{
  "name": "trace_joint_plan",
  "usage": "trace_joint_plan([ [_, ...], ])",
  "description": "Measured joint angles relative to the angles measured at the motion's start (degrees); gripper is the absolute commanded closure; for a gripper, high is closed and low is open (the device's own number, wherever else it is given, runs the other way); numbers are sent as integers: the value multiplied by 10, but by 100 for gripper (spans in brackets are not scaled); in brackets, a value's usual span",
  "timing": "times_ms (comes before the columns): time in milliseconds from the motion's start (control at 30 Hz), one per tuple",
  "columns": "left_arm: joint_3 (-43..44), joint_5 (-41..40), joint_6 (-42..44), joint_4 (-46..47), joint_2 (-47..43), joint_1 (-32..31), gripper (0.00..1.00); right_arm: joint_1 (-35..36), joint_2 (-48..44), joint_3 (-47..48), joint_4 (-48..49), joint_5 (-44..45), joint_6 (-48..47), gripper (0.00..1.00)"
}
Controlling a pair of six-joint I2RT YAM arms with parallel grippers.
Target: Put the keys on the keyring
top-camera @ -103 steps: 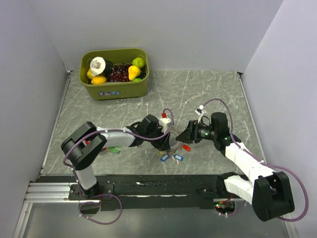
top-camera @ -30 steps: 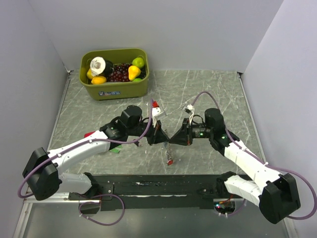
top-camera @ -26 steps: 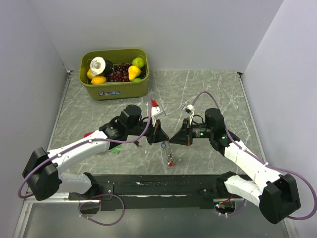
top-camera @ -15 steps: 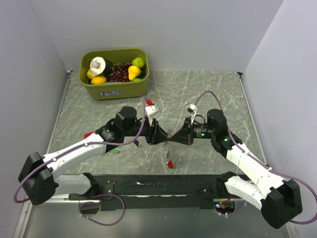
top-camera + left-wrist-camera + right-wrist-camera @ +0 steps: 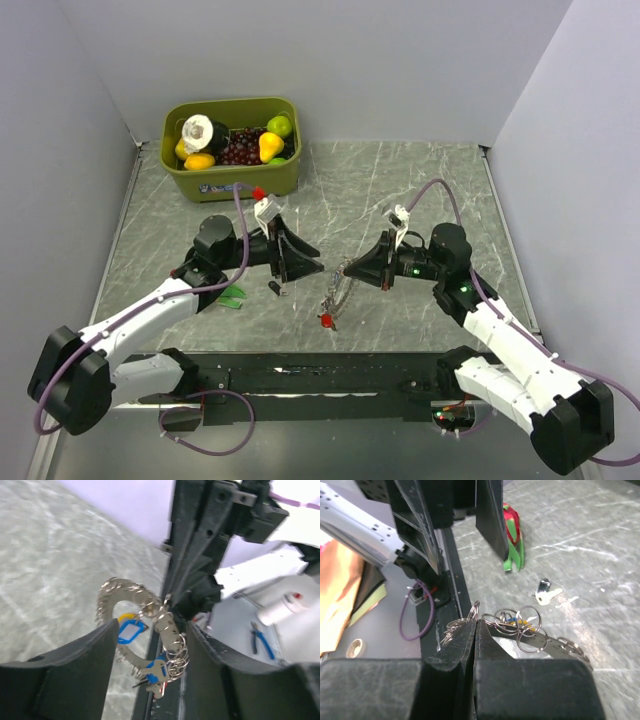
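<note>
The keyring (image 5: 341, 287), a limp grey metal chain, hangs from my right gripper (image 5: 374, 273), whose jaws are pressed shut on one of its rings (image 5: 475, 611). Keys dangle from it, with a red one (image 5: 325, 321) lowest. In the left wrist view the keyring (image 5: 114, 587) carries a blue tag (image 5: 131, 630), a bit of yellow, and a blue key (image 5: 156, 669). My left gripper (image 5: 303, 266) stands open just left of the ring, touching nothing. One small dark-headed key (image 5: 275, 288) lies loose on the table, and shows again (image 5: 545, 593) in the right wrist view.
A green bin (image 5: 232, 178) full of toy fruit stands at the back left. A green and red tag (image 5: 232, 297) lies by the left forearm, and the same tag (image 5: 512, 542) shows in the right wrist view. The black rail (image 5: 320, 375) runs along the near table edge.
My left gripper has opened and drawn back to the left, off the keyring. The ring with its keys now hangs from the right gripper alone, which closed fully and shifted slightly left.
</note>
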Motion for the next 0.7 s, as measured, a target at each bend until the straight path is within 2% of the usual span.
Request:
trace_joint_plan([
  [267, -5, 39, -37, 69, 31, 0, 61, 0, 21, 0, 42, -33, 29, 100],
  [367, -5, 41, -38, 77, 43, -1, 61, 0, 25, 0, 49, -39, 33, 100],
  [500, -2, 39, -33, 72, 61, -8, 55, 0, 28, 0, 52, -39, 37, 100],
  [700, 11, 34, -22, 57, 73, -33, 56, 0, 32, 0, 60, -40, 42, 100],
])
